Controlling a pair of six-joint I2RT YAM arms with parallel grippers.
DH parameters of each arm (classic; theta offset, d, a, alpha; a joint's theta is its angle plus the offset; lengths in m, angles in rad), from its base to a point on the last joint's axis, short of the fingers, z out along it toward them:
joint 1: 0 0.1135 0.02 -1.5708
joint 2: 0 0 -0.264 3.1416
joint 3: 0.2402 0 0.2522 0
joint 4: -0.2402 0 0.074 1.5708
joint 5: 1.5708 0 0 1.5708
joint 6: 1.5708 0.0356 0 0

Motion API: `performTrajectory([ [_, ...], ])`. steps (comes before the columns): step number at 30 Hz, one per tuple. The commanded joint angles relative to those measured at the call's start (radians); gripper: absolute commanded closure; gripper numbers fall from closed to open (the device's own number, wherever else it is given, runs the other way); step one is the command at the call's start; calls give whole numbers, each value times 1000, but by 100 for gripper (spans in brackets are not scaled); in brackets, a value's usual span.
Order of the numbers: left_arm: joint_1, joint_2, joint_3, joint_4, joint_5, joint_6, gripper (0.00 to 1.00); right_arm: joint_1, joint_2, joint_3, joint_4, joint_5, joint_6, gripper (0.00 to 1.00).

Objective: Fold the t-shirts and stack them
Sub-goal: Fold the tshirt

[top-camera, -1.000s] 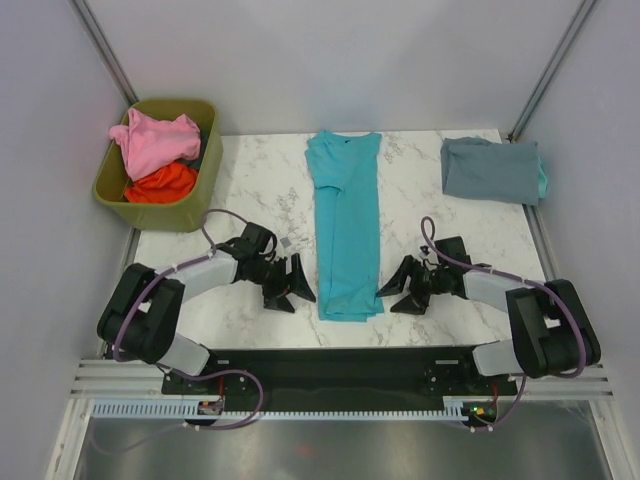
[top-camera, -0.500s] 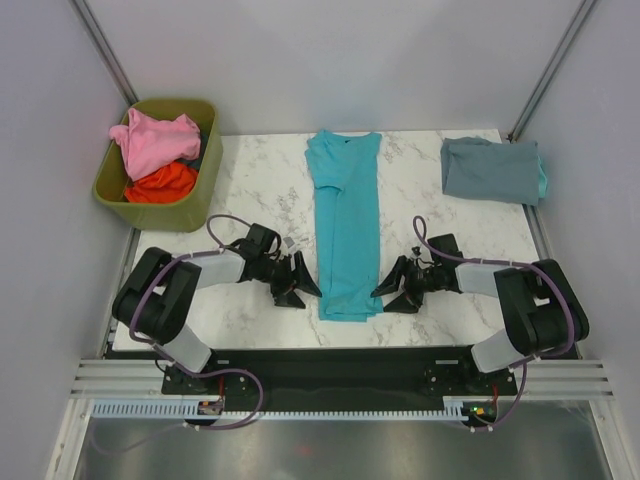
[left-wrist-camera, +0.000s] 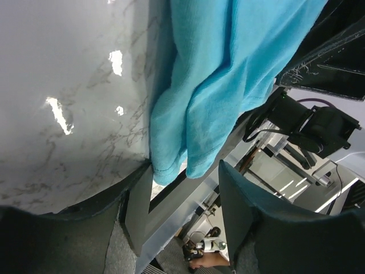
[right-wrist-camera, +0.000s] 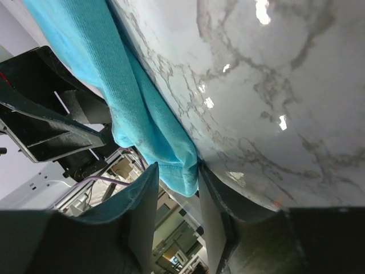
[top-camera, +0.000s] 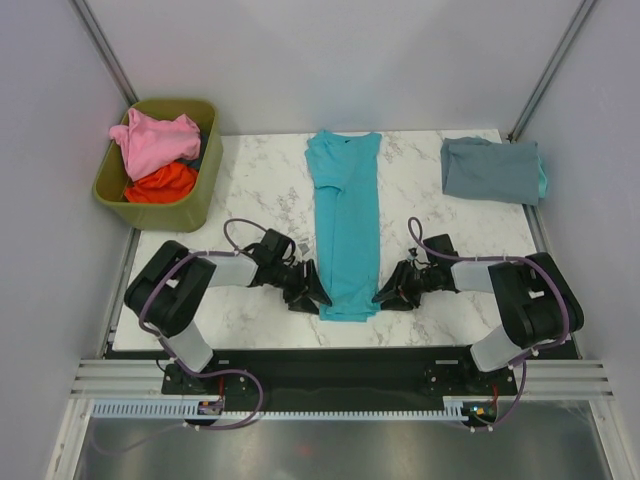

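Teal t-shirt lay as a long folded strip on the marble table, left gripper part-open astride one near hem corner, right gripper close-set around the other, grip unclear.

**Lighting and picture quality, three views**

Overhead: bright, even, diffuse light from above; faint, soft shadows on the marble table; sharp throughout. Wrist views: white glare spots on the glossy marble; near foreground dark and blurred; wide-angle bending toward the edges.
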Motion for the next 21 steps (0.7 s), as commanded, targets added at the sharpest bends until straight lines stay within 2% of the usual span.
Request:
performTrajectory([
  [1,-20,21,11,23,-18,-27,42,22,40,-12,16,183,-34,58],
  [2,-23,24,9,23,-17,-27,43,25,41,-11,19,183,-33,59],
  [4,-25,23,5,27,-18,-30,53,33,48,-6,19,180,-33,60],
  [8,-25,23,-1,27,-24,-32,59,43,51,-3,23,180,-28,60],
  [10,-25,24,-3,27,-27,-30,64,54,54,-3,34,178,-25,60],
  [16,-25,37,5,29,-30,-27,67,95,63,2,46,174,-14,64],
  [17,-26,38,5,31,-29,-24,68,102,63,2,49,174,-14,67],
  [20,-28,43,6,31,-32,-24,81,105,68,6,48,172,-16,74],
  [21,-29,44,6,31,-32,-26,83,105,66,9,42,175,-21,75],
])
